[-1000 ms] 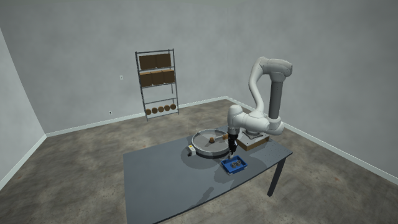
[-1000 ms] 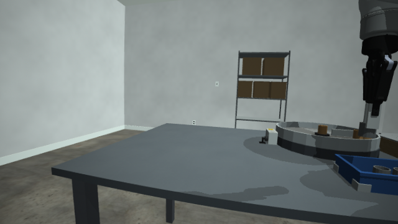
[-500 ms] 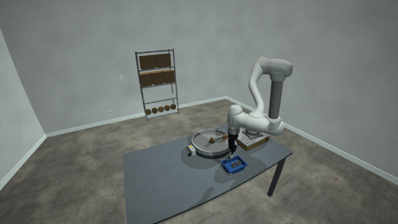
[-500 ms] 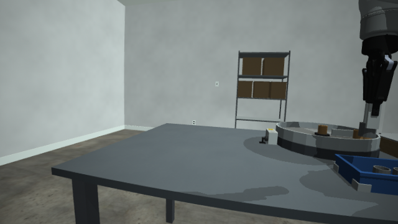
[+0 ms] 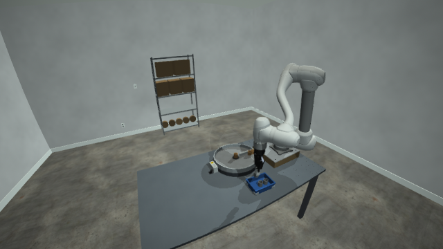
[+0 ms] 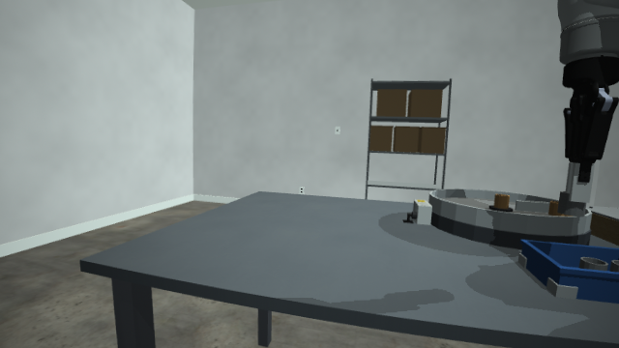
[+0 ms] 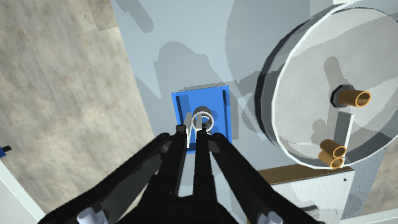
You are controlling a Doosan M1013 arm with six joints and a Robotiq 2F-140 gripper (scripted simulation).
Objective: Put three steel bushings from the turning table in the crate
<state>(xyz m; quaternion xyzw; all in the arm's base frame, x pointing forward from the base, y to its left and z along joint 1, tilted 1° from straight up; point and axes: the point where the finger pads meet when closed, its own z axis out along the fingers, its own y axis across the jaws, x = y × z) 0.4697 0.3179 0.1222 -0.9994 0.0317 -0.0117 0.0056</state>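
Observation:
Two grey steel bushings stand in the blue crate (image 5: 252,186) (image 6: 590,288) (image 7: 216,94); one bushing (image 5: 260,183) (image 6: 593,264) is beside the other (image 5: 266,180). My gripper (image 5: 257,172) (image 6: 576,194) (image 7: 194,119) is above the crate's turntable side, shut on another steel bushing (image 6: 576,209) (image 7: 212,125). One finger appears inside its ring and one outside. The turning table (image 5: 226,166) (image 6: 459,220) (image 7: 276,100) carries a copper bushing (image 5: 235,155) (image 6: 502,201) (image 7: 356,98) near its middle and two more copper ones (image 7: 331,146) by its edge. The fingers partly hide the crate in the wrist view.
A short guide bar (image 7: 343,130) stands on the turning table beside the copper pair. A small white sensor box (image 5: 213,167) (image 6: 423,212) is beside the rim. The arm's base plinth (image 5: 282,159) stands behind the crate. A shelf rack (image 5: 176,95) (image 6: 410,120) is far behind.

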